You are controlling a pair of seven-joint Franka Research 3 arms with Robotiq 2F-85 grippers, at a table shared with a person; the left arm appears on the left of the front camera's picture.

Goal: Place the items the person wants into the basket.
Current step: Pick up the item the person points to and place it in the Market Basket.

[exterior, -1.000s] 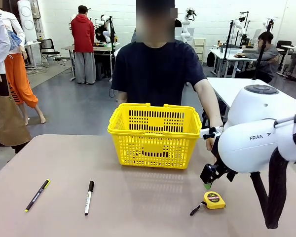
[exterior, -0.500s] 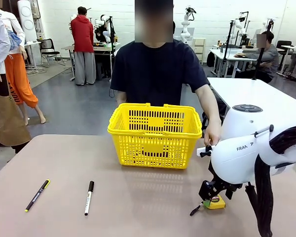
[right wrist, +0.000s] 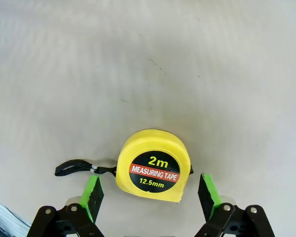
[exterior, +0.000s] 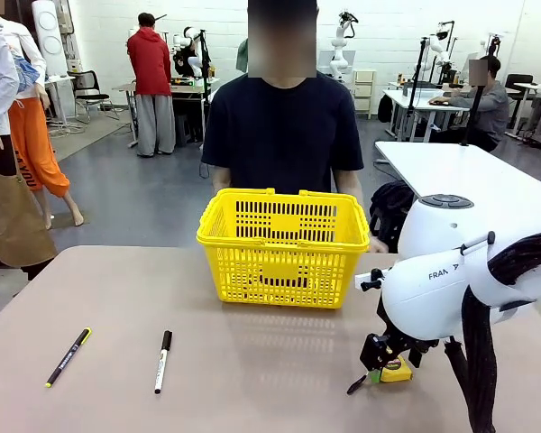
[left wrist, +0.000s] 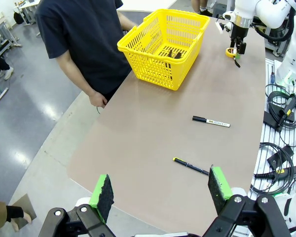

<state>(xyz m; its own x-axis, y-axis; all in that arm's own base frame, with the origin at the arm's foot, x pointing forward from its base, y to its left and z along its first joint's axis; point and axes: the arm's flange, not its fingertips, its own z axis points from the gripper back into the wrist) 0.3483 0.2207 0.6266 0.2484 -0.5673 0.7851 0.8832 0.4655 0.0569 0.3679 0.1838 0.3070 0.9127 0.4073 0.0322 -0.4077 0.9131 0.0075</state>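
Fingers of my right gripper [right wrist: 149, 197] spread wide, straddling the tape measure [right wrist: 151, 171] flat on the table [exterior: 252, 370], ready to pinch. Basket [exterior: 283, 245] waits beyond, near the person [exterior: 283, 126]. My left gripper [left wrist: 161, 192] hangs wide apart, holding nothing.

tape measure [exterior: 396, 367]: partly hidden behind right gripper [exterior: 376, 360]
basket [left wrist: 153, 54] contents: dark item, too small to identify
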